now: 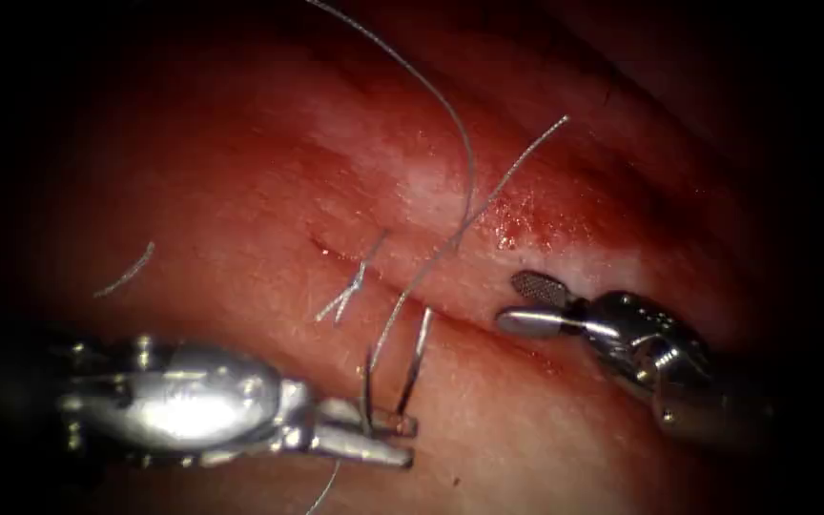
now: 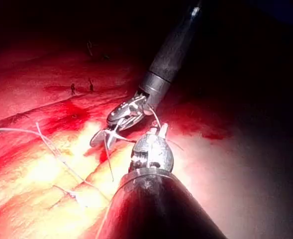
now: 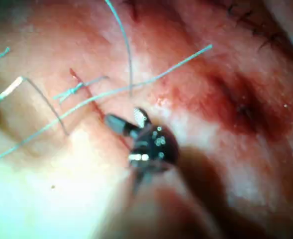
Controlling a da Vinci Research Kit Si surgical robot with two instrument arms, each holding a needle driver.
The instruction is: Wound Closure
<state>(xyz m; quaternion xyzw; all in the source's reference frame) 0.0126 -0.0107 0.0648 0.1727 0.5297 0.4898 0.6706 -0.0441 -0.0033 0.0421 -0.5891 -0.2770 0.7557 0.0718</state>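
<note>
While the left tool (image 1: 388, 434) clamps its fingers on the needle (image 1: 414, 362) near one end, left of the cut (image 1: 412, 296), needle outside the tissue (image 1: 240, 219), the right tool (image 1: 526, 303) hangs empty, fingers apart. Risk: loose thread (image 1: 464, 162) could snag those parted fingers.

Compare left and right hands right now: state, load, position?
The left hand is shut on the needle near its tail end; the right hand is open and holds nothing. The left sits below the cut at picture left, the right beside it on the right. Both hover close over the tissue.
</note>
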